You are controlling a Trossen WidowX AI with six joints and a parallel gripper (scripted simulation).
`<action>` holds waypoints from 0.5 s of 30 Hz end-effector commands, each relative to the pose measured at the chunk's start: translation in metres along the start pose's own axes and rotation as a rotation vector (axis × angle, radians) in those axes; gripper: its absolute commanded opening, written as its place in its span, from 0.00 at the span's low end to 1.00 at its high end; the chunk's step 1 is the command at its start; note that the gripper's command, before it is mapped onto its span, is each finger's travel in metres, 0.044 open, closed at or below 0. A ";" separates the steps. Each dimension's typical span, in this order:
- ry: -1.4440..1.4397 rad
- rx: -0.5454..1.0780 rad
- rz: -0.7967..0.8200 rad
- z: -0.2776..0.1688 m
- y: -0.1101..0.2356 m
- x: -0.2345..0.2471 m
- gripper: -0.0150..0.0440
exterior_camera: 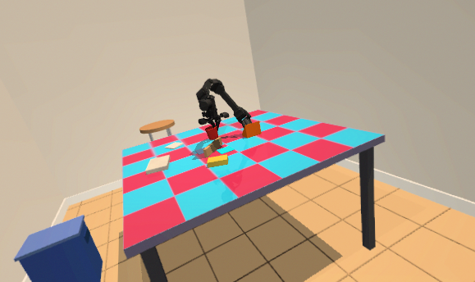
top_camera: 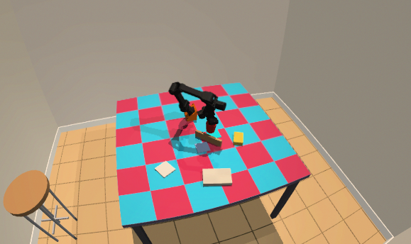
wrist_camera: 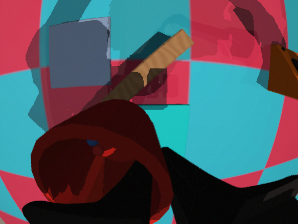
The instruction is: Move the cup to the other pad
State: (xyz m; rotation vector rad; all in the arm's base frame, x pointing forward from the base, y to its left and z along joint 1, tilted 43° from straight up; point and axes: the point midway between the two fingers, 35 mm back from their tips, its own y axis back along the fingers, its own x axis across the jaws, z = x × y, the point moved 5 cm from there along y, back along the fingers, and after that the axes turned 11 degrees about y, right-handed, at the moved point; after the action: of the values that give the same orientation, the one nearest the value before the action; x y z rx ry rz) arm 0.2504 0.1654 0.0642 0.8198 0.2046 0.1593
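The red cup is held in the air, slightly tilted, on the arm's side of the wooden bar. My gripper is shut on the cup's wall, one finger inside it. A blue marble and a red marble show inside; any others are hidden. The blue-grey pad lies beyond the bar, partly shadowed. The teal pad lies on the other side of the bar, partly hidden by the cup in the wrist view.
The wooden bar stands between the pads. A yellow block is to one side. An orange block is by the arm's base. A beige slab and a cream tile lie farther out.
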 end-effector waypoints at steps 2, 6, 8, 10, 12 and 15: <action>-0.002 0.003 -0.007 -0.012 -0.001 -0.008 0.25; -0.001 0.004 -0.007 -0.021 -0.001 -0.014 0.25; -0.001 0.004 -0.007 -0.026 -0.001 -0.017 0.25; -0.001 0.004 -0.007 -0.031 0.000 -0.021 0.25; -0.001 0.005 -0.007 -0.036 -0.001 -0.024 0.25; -0.001 0.005 -0.007 -0.042 -0.001 -0.029 0.25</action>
State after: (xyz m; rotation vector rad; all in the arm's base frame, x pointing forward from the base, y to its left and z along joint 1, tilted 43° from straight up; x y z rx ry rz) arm 0.2187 0.1862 0.0440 0.8232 0.2061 0.1594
